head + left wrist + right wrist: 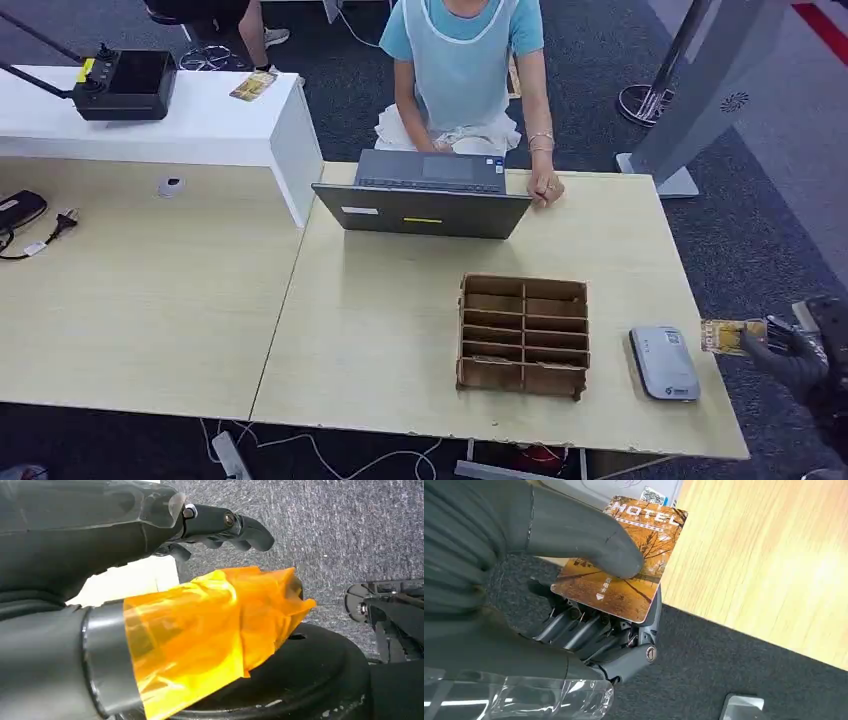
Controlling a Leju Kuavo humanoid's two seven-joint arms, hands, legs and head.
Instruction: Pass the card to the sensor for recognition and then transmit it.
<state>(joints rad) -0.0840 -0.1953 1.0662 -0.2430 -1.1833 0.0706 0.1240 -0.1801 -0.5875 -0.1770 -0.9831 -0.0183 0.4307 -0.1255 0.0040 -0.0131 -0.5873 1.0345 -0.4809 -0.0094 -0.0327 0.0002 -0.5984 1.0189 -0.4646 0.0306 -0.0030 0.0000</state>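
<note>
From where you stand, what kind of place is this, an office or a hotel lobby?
Probably a mock hotel front desk set up in an office or lab. A person sits behind a laptop at a desk, a grey card reader lies near its edge, and the right robot hand holds a card printed HOTEL.

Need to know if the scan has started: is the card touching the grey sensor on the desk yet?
Apart. In the head view the card, pinched in the right hand, sits off the table edge with bare tabletop showing between it and the sensor.
</note>
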